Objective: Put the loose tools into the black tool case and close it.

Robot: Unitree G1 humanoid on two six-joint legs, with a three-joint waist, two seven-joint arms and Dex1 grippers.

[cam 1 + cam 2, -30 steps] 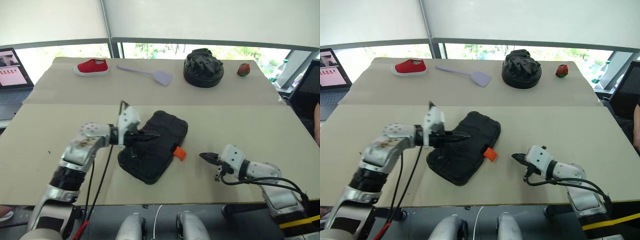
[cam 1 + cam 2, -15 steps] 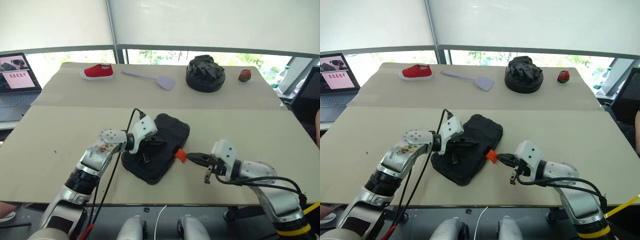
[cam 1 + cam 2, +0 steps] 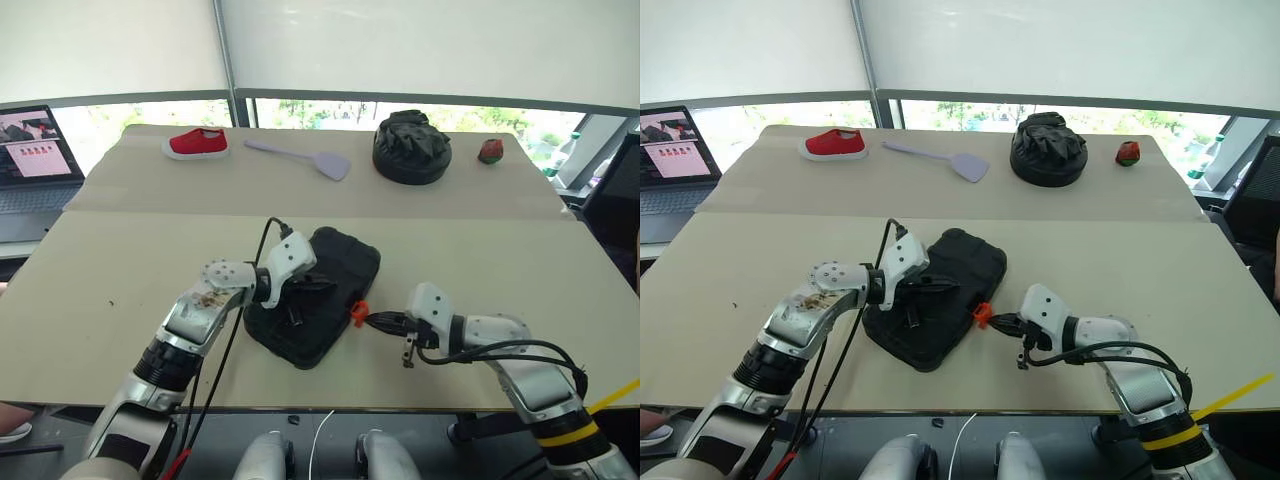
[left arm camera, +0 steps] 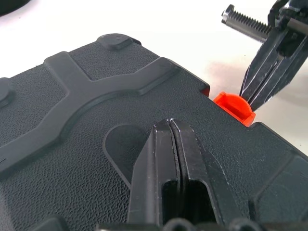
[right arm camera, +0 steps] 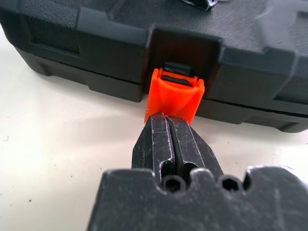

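Observation:
The black tool case [image 3: 312,305] lies on the table's near half with its lid down and its orange latch [image 3: 358,313] facing right. My left gripper [image 3: 322,284] is shut, and its tips [image 4: 171,124] rest on the ribbed lid. My right gripper [image 3: 371,320] is also shut. It points left along the table, and its tips [image 5: 166,119] touch the lower edge of the orange latch [image 5: 174,94]. The left wrist view shows those same tips at the latch [image 4: 234,107]. The loose tools are out of view.
On the far half of the table lie a red shoe [image 3: 196,143], a light purple spatula [image 3: 300,155], a round black bundle [image 3: 411,146] and a small red-green object [image 3: 489,150]. A laptop [image 3: 30,160] stands beyond the left edge.
My right gripper has slid left across the table until its tips meet the orange latch. The left gripper has settled onto the lid. The camera has also shifted.

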